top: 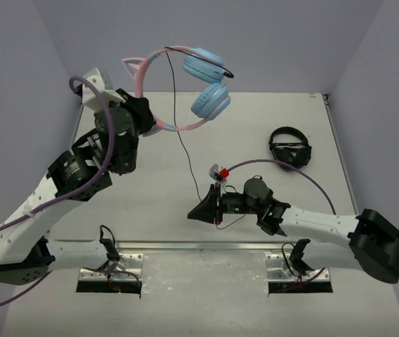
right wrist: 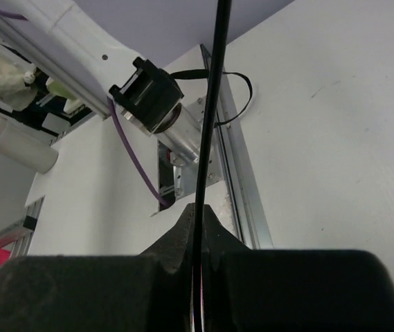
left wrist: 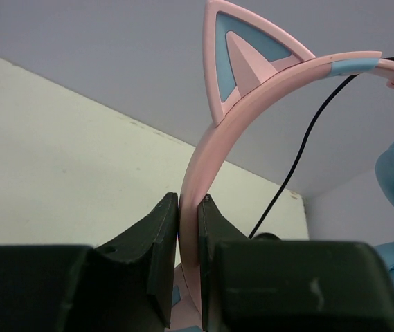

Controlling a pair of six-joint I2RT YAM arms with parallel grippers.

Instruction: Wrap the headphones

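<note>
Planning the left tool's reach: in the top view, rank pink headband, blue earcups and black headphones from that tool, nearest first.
1. Pink headband, clamped in the left tool.
2. Blue earcups, raised to its right.
3. Black headphones, far to the right.

Smooth plastic on matt black here.
The pink-and-blue cat-ear headphones (left wrist: 198,162) show a smooth satin plastic headband, and their thin black cable (right wrist: 214,104) looks slick and slightly glossy. The left hand (left wrist: 188,202) is matt, faintly grainy black plastic. The white bench (top: 255,126) is matt and lightly scuffed.
</note>
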